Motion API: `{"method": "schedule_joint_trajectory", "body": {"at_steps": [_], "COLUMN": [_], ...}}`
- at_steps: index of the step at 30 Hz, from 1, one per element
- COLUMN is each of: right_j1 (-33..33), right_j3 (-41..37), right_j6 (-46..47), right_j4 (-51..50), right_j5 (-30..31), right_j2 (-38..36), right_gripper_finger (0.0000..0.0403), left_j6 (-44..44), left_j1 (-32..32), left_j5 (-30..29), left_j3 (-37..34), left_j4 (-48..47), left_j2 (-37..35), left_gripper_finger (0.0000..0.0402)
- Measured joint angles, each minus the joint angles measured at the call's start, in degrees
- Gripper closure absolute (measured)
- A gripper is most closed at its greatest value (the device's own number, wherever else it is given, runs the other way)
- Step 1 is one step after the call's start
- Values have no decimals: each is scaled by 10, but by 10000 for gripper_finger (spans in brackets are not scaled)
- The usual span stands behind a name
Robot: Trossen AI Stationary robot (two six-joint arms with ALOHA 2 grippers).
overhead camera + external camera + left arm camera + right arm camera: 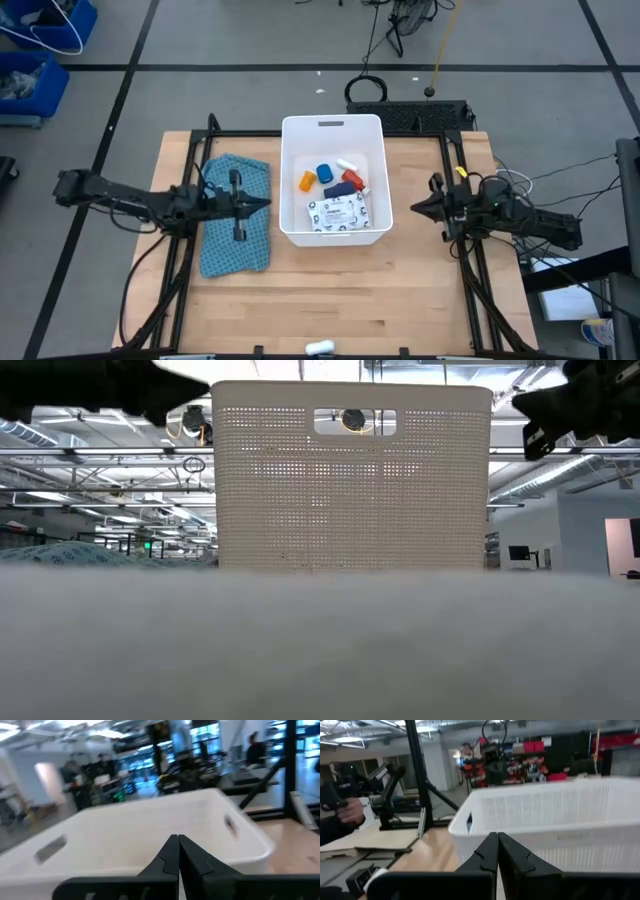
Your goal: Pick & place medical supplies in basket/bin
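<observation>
Teal patterned cloth (236, 215) lies partly hidden under left gripper (262, 204), clenched, empty; white bin (334, 128) mid-table holds orange pill bottle (307, 181), blue pieces (325, 172), red small bottle (352, 179), printed packet (337, 213); labels unreadable; right gripper (418, 207) clenched, empty, beside bin.

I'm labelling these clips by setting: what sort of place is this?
Probably a robotics lab or workshop: a wooden table inside a black frame, blue storage bins on the taped floor, and equipment racks in the room behind.
</observation>
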Motion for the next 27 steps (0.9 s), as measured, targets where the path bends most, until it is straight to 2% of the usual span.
{"method": "schedule_joint_trajectory", "body": {"at_steps": [4, 8, 10, 12, 16, 20, 23, 27], "right_j1": [0, 0, 0, 0, 0, 0, 0, 0], "right_j3": [-17, -20, -20, -20, -20, -20, -20, -20], "right_j6": [4, 4, 4, 4, 1, 0, -10, -25], "right_j4": [6, 6, 10, 10, 10, 10, 10, 15], "right_j5": [1, 1, -1, -2, -5, -17, -17, -18], "right_j2": [2, 0, 0, 0, 0, 0, 0, 0], "right_gripper_finger": [403, 403, 403, 403, 403, 403, 403, 403], "left_j6": [-17, -4, 3, 8, 0, 7, 31, 42], "left_j1": [28, 32, 19, 0, -59, -124, -150, -146], "left_j5": [-2, 14, 8, -22, -100, -191, -185, -165], "left_j3": [-13, -10, -10, -10, -10, -11, -11, -11], "left_j4": [-7, -19, -63, -111, -195, -240, -246, -256], "left_j2": [-23, -85, -131, -169, -221, -242, -243, -242], "left_gripper_finger": [401, 401, 401, 401, 401, 401, 401, 401]}}
